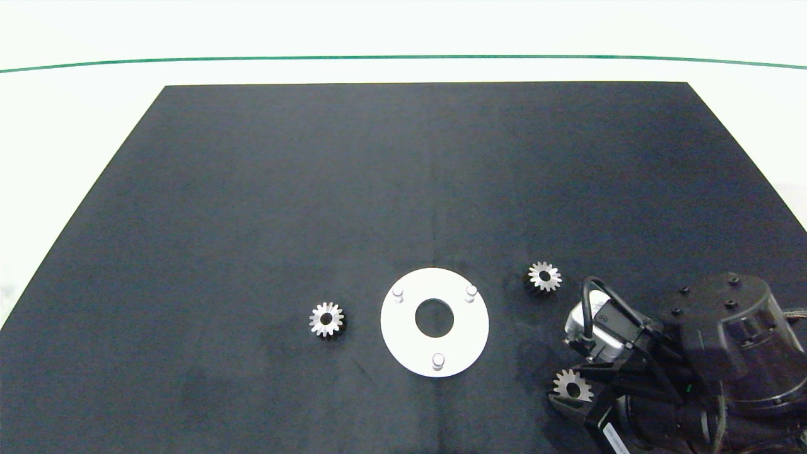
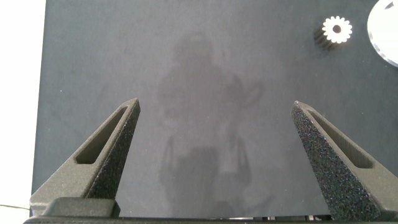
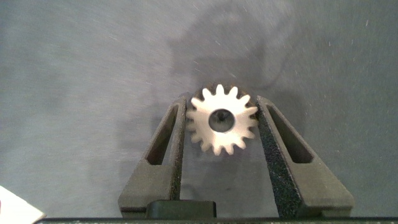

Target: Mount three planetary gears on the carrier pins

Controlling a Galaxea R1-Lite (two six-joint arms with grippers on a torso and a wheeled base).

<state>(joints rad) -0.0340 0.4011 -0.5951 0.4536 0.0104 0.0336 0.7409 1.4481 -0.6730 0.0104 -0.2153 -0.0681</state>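
Nearest, at the right front of the black mat (image 1: 252, 208): the right gripper (image 3: 222, 124), two grey fingers closed to a narrow gap around a small silvery toothed spur gear (image 3: 222, 119); the pads sit against opposite tooth tips, the gear lying flat with its round centre hole facing up, whether it is lifted off the mat cannot be told. Next, centre front: a flat white round carrier disc (image 1: 403, 328) with a large centre hole, bearing three short white-grey pegs in a triangle, the near peg (image 1: 437, 360), the far-left peg (image 1: 397, 294) and the far-right peg (image 1: 471, 292), all bare. To the disc's left, near it, a second silvery gear (image 1: 326, 319) lies flat. Just right of the disc and slightly farther, a third silvery gear (image 1: 545, 275) lies flat. The left gripper (image 2: 214, 155) hangs with fingers spread wide over bare mat at the left, holding nothing. Handling judgement: keep the held gear level, centre its bore over a peg, probably the near one, then lower straight so it neither tilts nor shifts the disc.
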